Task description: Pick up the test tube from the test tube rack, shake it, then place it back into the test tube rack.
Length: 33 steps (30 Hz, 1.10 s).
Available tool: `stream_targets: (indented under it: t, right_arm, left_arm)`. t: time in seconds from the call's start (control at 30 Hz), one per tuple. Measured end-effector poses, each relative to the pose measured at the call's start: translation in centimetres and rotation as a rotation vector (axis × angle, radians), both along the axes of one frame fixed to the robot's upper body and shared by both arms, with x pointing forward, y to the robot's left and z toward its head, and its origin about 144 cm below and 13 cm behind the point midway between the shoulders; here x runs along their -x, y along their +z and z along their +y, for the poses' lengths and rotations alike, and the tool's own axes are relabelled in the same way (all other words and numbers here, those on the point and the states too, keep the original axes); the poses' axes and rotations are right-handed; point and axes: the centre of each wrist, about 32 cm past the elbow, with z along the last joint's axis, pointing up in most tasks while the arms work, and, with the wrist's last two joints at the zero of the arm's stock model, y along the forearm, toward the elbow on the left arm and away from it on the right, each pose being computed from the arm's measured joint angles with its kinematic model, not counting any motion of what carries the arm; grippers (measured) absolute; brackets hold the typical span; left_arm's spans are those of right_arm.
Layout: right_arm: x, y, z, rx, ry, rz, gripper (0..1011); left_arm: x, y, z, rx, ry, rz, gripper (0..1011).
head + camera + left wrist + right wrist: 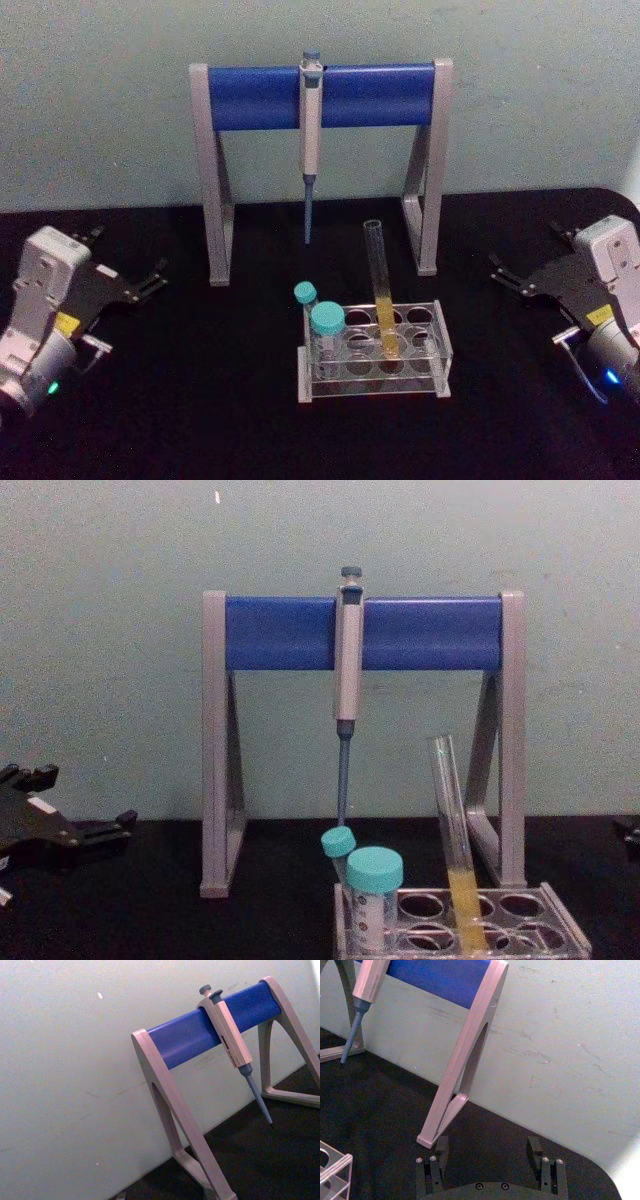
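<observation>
The test tube [381,290] stands almost upright, leaning a little, in the rack [441,352] at the table's [200,420] front centre. The right claw [525,256], wide and empty near the right edge, is nearer than the left claw [130,252], also wide.

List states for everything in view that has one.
test tube: seated in the rack, leaning, uncapped, yellow liquid in its lower part
rack: upright, most holes free
capped tubes: two, in the rack, teal caps on
pipette: hanging on the stand
left gripper: open, empty, off to the rack's left
right gripper: open, empty, off to the rack's right
</observation>
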Motion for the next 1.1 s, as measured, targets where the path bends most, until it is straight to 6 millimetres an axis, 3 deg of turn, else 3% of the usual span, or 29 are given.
stream_targets:
  t: [1.1]
  right_arm:
    - [0.00, 0.00, 0.00, 0.000, 0.000, 0.000, 1000]
  left_arm:
    - [0.00, 0.00, 0.00, 0.000, 0.000, 0.000, 1001]
